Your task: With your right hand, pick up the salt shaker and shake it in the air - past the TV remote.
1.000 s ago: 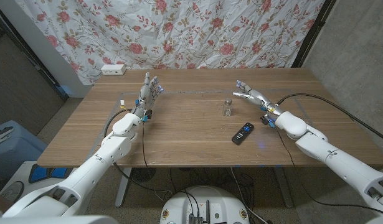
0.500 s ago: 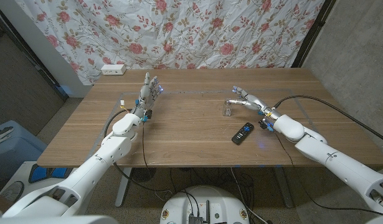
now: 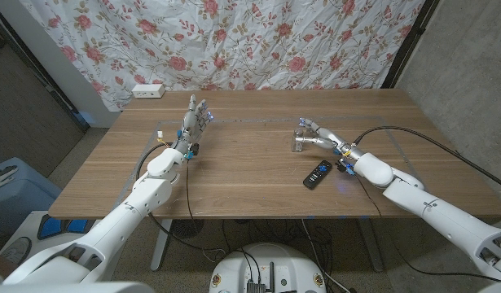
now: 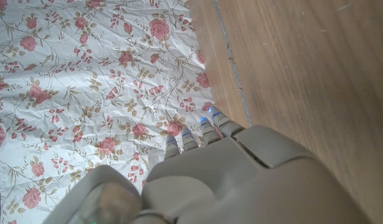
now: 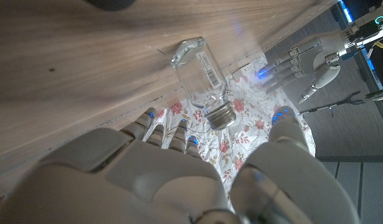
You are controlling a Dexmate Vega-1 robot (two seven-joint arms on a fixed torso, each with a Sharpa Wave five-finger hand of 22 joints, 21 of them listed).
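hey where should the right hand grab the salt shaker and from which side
Grip the shaker around its clear glass body, below the metal cap. It stands upright past the remote, so come in level from the robot's right, where the right hand already is, thumb and fingers on opposite sides.

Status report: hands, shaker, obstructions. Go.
Right hand open, fingers either side of salt shaker, not gripping. Shaker upright on table. Left hand open, idle. TV remote nearer, clear of the reach.

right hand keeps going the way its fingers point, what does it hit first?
The salt shaker. The right hand is open right beside it, fingers either side in the right wrist view, contact unclear. Past the shaker: bare table.
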